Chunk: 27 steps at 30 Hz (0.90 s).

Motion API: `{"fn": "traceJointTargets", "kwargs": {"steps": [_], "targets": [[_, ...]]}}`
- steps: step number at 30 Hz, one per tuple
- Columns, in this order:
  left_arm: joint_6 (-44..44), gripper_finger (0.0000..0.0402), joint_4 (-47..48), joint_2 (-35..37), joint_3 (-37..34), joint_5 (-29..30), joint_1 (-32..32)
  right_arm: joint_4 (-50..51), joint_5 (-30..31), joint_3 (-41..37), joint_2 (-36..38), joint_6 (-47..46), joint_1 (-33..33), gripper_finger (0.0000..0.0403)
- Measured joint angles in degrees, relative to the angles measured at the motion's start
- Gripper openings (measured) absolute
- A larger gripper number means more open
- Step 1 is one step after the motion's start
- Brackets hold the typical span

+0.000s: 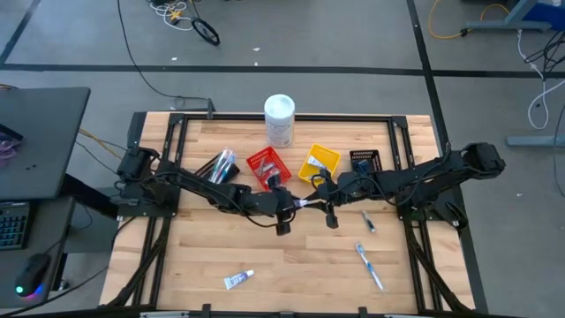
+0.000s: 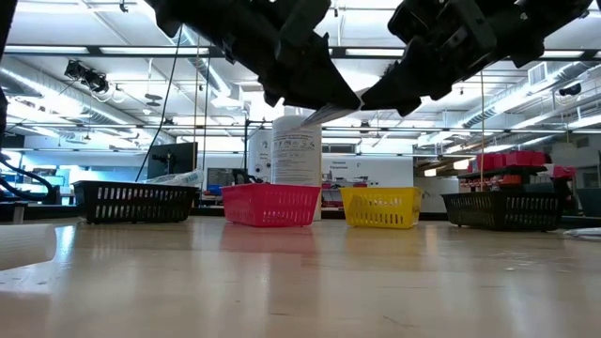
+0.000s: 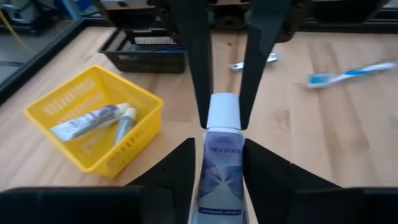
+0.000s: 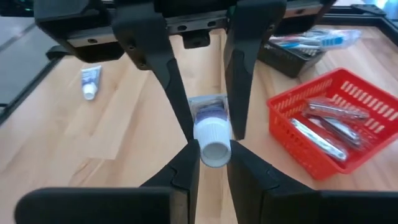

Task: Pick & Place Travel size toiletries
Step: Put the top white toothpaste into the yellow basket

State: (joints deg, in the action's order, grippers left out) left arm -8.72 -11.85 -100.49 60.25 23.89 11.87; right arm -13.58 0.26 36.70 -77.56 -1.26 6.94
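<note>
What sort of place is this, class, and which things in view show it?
Probably a robotics lab or workshop: a wooden table in a metal frame, cables on a taped concrete floor, and ceiling strip lights over equipment shelves.

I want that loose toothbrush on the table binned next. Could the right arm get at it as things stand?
Probably not yet: the right gripper grips the cap end of the toothpaste tube also between the left gripper's fingers. The toothbrush itself lies unobstructed.

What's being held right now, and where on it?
A small white-capped toothpaste tube: right gripper pinches its cap end, left gripper flanks its body mid-handover.
</note>
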Motion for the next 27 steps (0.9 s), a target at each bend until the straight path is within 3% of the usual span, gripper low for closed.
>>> {"fn": "traceJointTargets", "kwargs": {"steps": [6, 14, 17, 22, 27], "targets": [[0.8, 0.0175, 0.1, 0.0, 0.0, 2.2, -0.7, 2.2, 1.8, 0.1, 0.0, -0.6, 0.0, 0.0072], [0.8, 0.0203, -0.2, 0.0, 0.0, 4.4, -2.6, 12.9, 6.9, 0.1, 0.0, -10.9, 0.3, 0.0071], [0.3, 0.0203, -0.1, 0.0, 0.0, 3.9, -3.1, 15.5, 13.9, 0.1, 0.0, -11.9, 0.4, 0.0071], [-1.6, 0.0199, -0.1, 0.0, 0.0, 3.7, -3.4, 11.5, 29.2, 0.1, 0.0, -16.0, 0.3, 0.0071], [-1.4, 0.0199, -0.1, 0.0, 0.0, 3.6, -3.5, 13.6, 36.7, 0.1, 0.0, -17.3, 0.3, 0.0071]]}}
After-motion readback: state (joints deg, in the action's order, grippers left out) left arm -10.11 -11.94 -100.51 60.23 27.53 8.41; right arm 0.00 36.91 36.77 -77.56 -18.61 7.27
